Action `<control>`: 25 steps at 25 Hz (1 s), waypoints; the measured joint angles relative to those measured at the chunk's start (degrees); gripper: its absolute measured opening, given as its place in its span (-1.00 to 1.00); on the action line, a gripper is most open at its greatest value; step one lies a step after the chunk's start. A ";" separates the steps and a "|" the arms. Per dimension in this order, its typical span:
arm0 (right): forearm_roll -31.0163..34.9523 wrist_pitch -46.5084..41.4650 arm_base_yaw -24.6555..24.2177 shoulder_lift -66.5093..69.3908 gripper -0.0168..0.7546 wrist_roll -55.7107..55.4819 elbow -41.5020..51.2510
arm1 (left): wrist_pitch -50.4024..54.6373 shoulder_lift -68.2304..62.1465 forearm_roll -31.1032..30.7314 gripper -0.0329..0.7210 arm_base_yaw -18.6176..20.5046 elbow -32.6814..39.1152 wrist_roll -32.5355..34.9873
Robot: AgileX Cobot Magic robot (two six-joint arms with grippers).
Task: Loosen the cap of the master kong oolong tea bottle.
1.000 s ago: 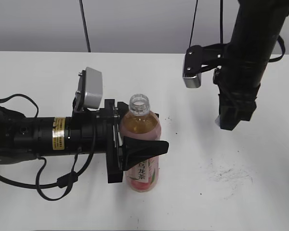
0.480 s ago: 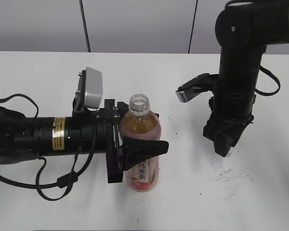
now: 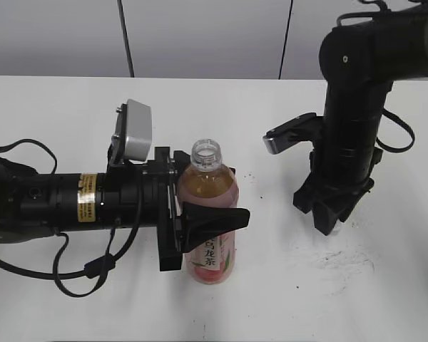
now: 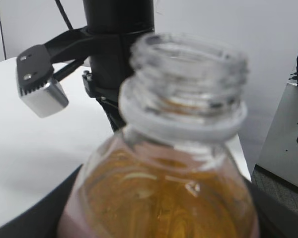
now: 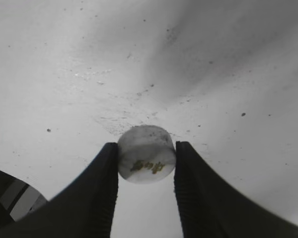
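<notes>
The master kong oolong tea bottle [image 3: 208, 214] stands upright on the white table, its clear threaded neck [image 4: 186, 84] bare, with no cap on it. My left gripper [image 3: 200, 214] comes in from the left and is shut on the bottle's body. My right gripper [image 5: 146, 158] is shut on the small white cap [image 5: 146, 153], pinched between its two black fingers just above the table. In the exterior view the right gripper [image 3: 328, 222] points down at the table to the right of the bottle, and the cap is hidden there.
The white table [image 3: 285, 285] carries dark scuff marks [image 3: 339, 258] below the right gripper. The left arm's black cable [image 3: 78, 274] loops on the table at the left. A grey wall rises behind the table's far edge.
The right arm has come down and leftward toward the table, turning its wrist. The left gripper and the bottle have stayed in place.
</notes>
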State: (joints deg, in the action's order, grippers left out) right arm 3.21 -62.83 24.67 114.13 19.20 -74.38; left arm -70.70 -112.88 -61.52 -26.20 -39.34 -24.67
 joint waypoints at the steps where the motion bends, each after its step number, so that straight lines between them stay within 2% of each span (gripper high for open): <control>1: -0.14 0.77 0.00 0.00 -0.26 -0.05 0.85 | 0.00 0.00 0.00 0.27 0.00 0.00 0.00; 7: -0.18 2.62 0.00 0.21 -0.26 -0.22 3.43 | 0.00 0.00 0.00 0.27 0.00 0.00 0.00; 9: -0.13 2.48 0.00 0.21 -0.19 -0.28 3.68 | 0.00 0.00 0.00 0.27 0.00 0.00 0.00; 11: -0.14 2.33 0.00 0.21 -0.02 -0.28 3.84 | 0.00 0.00 0.00 0.27 0.00 0.00 0.00; 14: -0.08 2.29 0.00 0.21 0.41 -1.36 3.85 | 0.00 0.00 0.00 0.27 0.00 0.00 0.00; 15: -0.03 2.16 0.00 0.21 0.49 -1.70 3.85 | 0.00 0.00 0.00 0.27 0.00 0.00 0.00; 21: -0.15 -4.99 0.00 -0.20 0.54 -5.97 2.09 | 0.00 0.00 0.00 0.27 0.00 0.00 0.00; 25: -0.08 -6.07 0.00 -5.62 0.54 -7.21 2.08 | 0.00 0.00 0.00 0.27 0.00 0.00 0.00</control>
State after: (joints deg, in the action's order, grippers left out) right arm 3.13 -68.90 24.67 108.52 11.99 -72.30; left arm -70.70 -112.88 -61.52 -26.20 -39.34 -24.67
